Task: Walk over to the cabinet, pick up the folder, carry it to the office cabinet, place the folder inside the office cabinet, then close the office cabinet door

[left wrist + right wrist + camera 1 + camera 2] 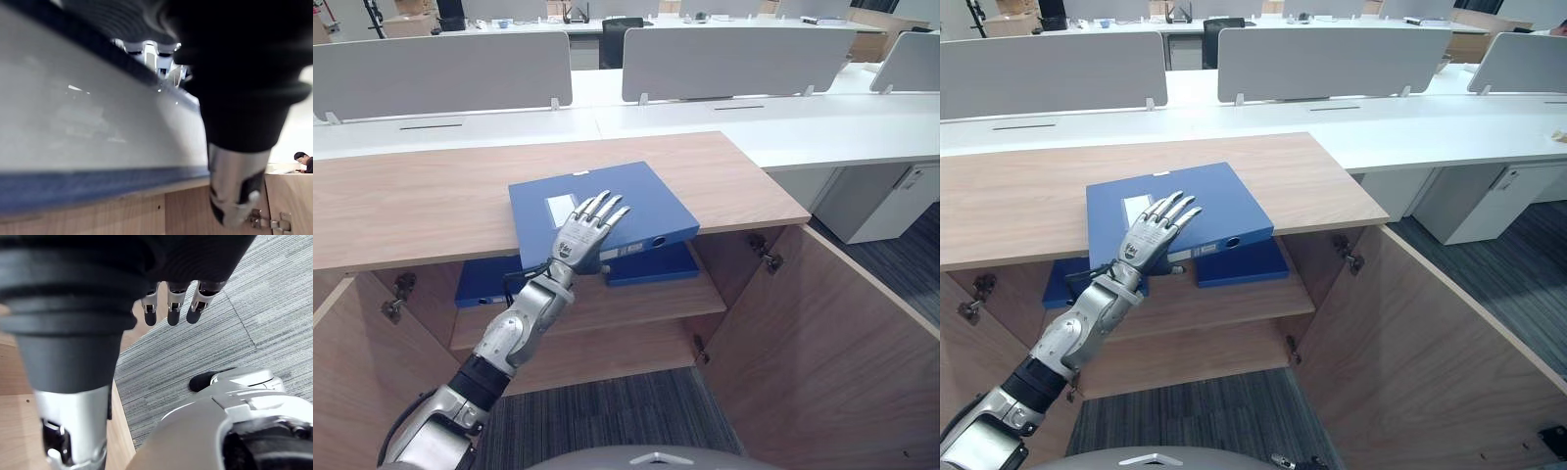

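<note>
No legible text, numbers or signs anywhere. The blue folder (641,196) at the front edge of the cabinet (411,196) top has a white label (560,210) on its cover, which looks blank or is too small to read. A pale strip (626,252) on its spine carries print too small to make out. Two more blue folders (651,266) lie on the shelf (607,308) below, with no readable marks. Nothing can be read in either wrist view.
</note>
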